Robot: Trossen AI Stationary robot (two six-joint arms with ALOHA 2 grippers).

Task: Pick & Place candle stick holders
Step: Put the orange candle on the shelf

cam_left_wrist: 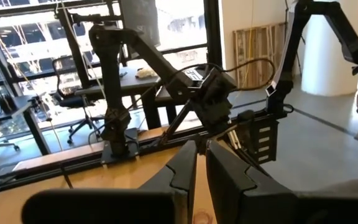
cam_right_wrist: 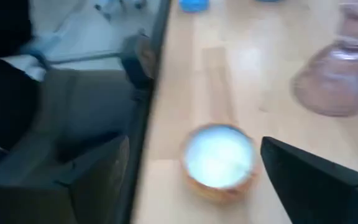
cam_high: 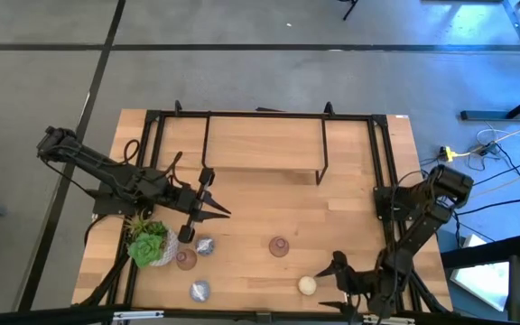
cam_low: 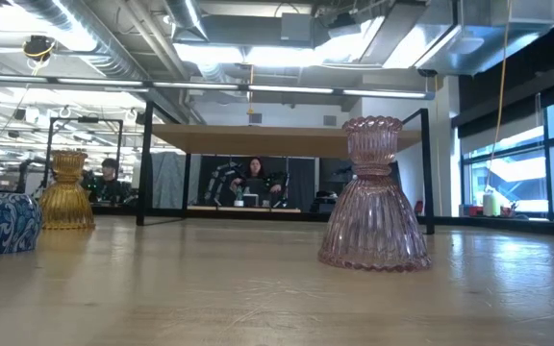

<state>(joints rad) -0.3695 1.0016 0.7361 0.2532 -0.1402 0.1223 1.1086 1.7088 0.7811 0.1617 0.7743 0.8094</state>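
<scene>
So on the far left of the light wooden bench (cam_high: 269, 158), at about 8 o'clock, there's a green succulent in a pale pot (cam_high: 149, 246). Right next to it, toward 3 o'clock, sits a pink vase-shaped glass holder (cam_high: 186, 260) and then a silvery-blue round holder (cam_high: 207, 246). The left gripper (cam_high: 224, 213) hangs just above those at their 12 o'clock, fingers (cam_left_wrist: 185, 171) pretty much pinched together with nothing in them. A second silvery-blue round holder (cam_high: 200, 291) sits near the front edge at 6 o'clock from the first. Further right, mid-bench, the other pink vase-shaped glass holder (cam_high: 279, 246) stands alone. Then the cream-white round holder (cam_high: 307, 286), resting on the bench, with the right gripper (cam_high: 330, 282) spread wide open just to the right of it, not gripping. The low view also shows an amber glass holder (cam_low: 66, 190).
</scene>
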